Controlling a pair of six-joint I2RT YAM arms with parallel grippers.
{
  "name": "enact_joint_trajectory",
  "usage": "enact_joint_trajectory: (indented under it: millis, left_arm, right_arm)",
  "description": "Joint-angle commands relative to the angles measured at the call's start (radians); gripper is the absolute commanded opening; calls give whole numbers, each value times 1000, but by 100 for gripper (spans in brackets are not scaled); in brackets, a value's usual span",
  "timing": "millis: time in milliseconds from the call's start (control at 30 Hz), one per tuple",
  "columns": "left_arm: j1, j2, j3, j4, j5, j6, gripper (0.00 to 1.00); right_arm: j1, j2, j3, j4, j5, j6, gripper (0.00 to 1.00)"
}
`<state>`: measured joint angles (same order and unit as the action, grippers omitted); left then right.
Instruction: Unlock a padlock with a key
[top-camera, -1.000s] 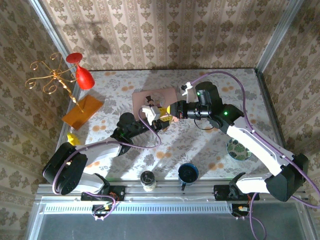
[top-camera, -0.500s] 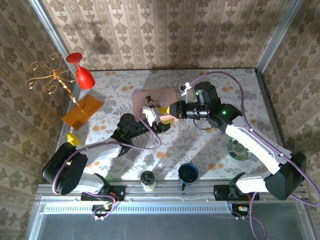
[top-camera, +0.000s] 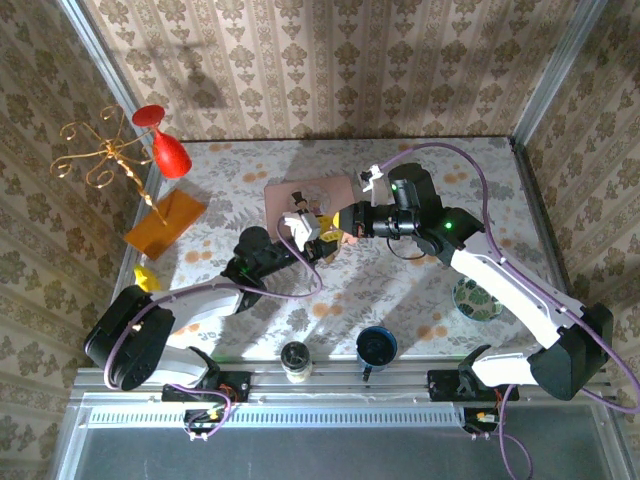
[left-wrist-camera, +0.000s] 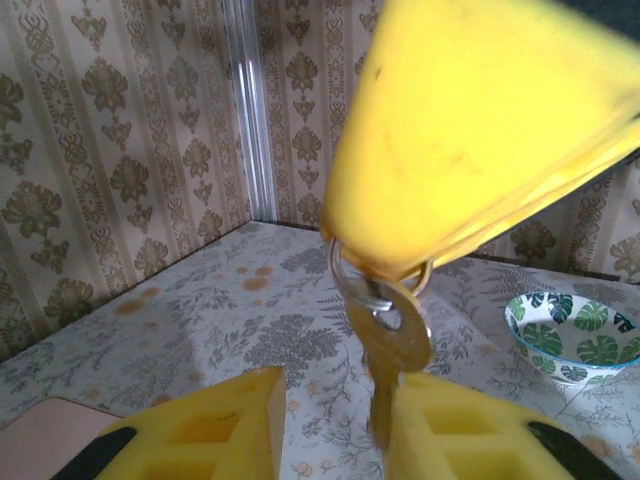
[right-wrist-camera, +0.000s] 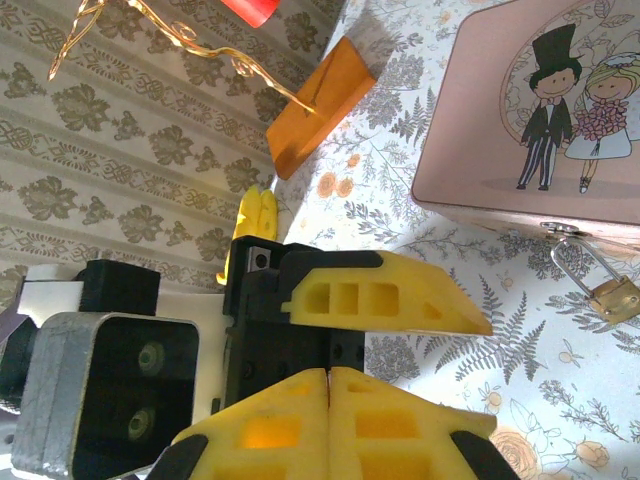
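My right gripper (right-wrist-camera: 328, 385) is shut, and the ring of a brass key (left-wrist-camera: 395, 340) hangs from its fingers (left-wrist-camera: 480, 130). The key dangles between the fingers of my left gripper (left-wrist-camera: 335, 400). Its blade rests against the right-hand finger, with a clear gap to the other, so these jaws stand open. In the top view the two grippers meet tip to tip, left gripper (top-camera: 318, 242) against right gripper (top-camera: 340, 228), just in front of the pink picture box (top-camera: 310, 198). The small brass padlock (right-wrist-camera: 612, 297) hangs by its silvery shackle from the box's front edge.
A leaf-patterned bowl (top-camera: 477, 297) sits at the right, with a blue mug (top-camera: 377, 346) and a glass jar (top-camera: 296, 358) near the front edge. At the far left a gold stand on an orange base (top-camera: 165, 220) holds a red glass (top-camera: 165, 148). Walls close the table's sides.
Both grippers have hardly moved, still tip to tip. The key stays hanging from the right gripper.
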<state>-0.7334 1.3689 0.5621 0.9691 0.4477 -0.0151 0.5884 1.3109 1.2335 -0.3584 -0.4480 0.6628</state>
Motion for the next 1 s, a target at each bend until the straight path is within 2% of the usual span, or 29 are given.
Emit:
enact_joint_trajectory:
  millis: [0,133,200,500,567,700,833,967]
  left_arm:
    - [-6,-45,-14,15,-1,-7,26]
    - [-6,-61,-22,4,-7,-11,25]
    - [-7,-70,-25,-6,-8,-12,21]
    - [-7,-82,-39,-38,-17,-13,21]
    - [-7,-82,-38,-37,-16,-15,15]
    - [-8,-89,-39,-43,-20,-12,11]
    - [-7,-107,-37,-72,-30,0,0]
    - [-6,-136,-41,-111,-42,14,0]
  right_arm:
    - [7,-5,5,-18,22,8,0]
    - [7,-11,-3,-19,27,9,0]
    - [7,-14,-7,-18,30,9,0]
    - [7,-25,-12,-6,29,18,0]
    - [7,-27,-12,-6,29,19,0]
    - [7,-28,-17,-9,29,20,0]
    - [7,-31,-25,-11,35,18,0]
    - [7,-32,-22,-31,47,3,0]
